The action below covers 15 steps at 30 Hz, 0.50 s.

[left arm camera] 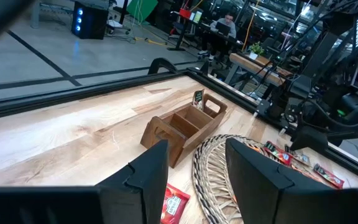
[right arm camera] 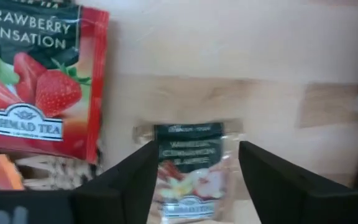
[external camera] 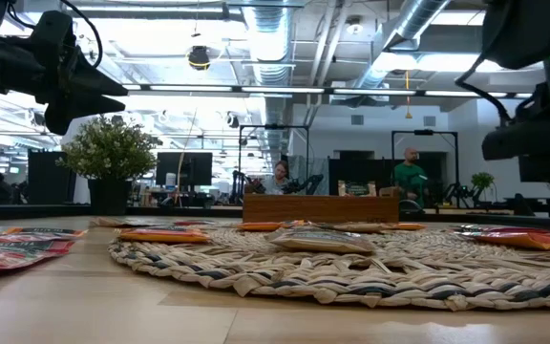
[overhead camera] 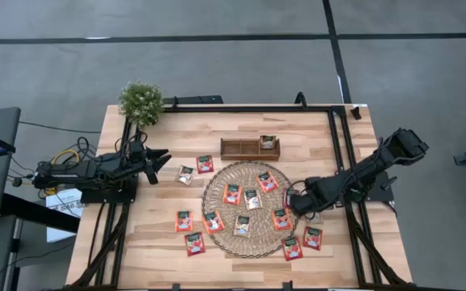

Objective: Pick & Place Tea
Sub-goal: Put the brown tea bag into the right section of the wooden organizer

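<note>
Risk: my right gripper (right arm camera: 194, 180) is low at the woven mat's (overhead camera: 217, 182) right edge, fingers apart, straddling a silvery sachet (right arm camera: 191, 168) lying flat on the table (overhead camera: 168, 129). Thin packet, so the pads may slide over it or catch the red strawberry sachet (right arm camera: 36, 81) just beside. Left gripper (overhead camera: 156, 162) waits open near the plant (overhead camera: 141, 102).

Grey floor (overhead camera: 217, 73) crossing under dark seam lines. Exposed ducts (external camera: 428, 29) running along ceiling. Two people (external camera: 409, 172) sitting at distant desks. Monitors (external camera: 184, 167) standing behind potted plant (external camera: 111, 158).
</note>
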{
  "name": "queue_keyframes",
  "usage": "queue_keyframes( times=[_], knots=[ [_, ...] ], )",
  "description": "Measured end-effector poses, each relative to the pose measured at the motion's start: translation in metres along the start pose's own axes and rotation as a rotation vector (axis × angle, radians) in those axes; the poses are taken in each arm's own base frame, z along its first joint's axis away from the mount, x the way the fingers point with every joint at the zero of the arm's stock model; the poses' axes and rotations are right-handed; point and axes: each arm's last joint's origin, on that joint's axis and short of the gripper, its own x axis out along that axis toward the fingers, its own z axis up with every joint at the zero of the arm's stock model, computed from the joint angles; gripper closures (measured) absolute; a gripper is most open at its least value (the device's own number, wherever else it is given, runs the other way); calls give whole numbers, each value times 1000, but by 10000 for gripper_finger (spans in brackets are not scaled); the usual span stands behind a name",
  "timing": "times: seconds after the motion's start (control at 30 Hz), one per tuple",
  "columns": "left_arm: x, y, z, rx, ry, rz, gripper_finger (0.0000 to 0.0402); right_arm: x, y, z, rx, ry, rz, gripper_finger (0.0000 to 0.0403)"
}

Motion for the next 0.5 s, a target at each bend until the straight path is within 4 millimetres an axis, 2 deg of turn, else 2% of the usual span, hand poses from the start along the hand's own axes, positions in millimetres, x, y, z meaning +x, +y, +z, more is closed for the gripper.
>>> queue_keyframes(
  times=[0.2, 0.5],
  knots=[
    [0, 0, 0, 0, 0, 0, 250, 0, -3, 3, 14, -5, -32, 173],
    [0, 0, 0, 0, 0, 0, 250, 24, -8, 6, 88, 27, 31, 173]
  ],
)
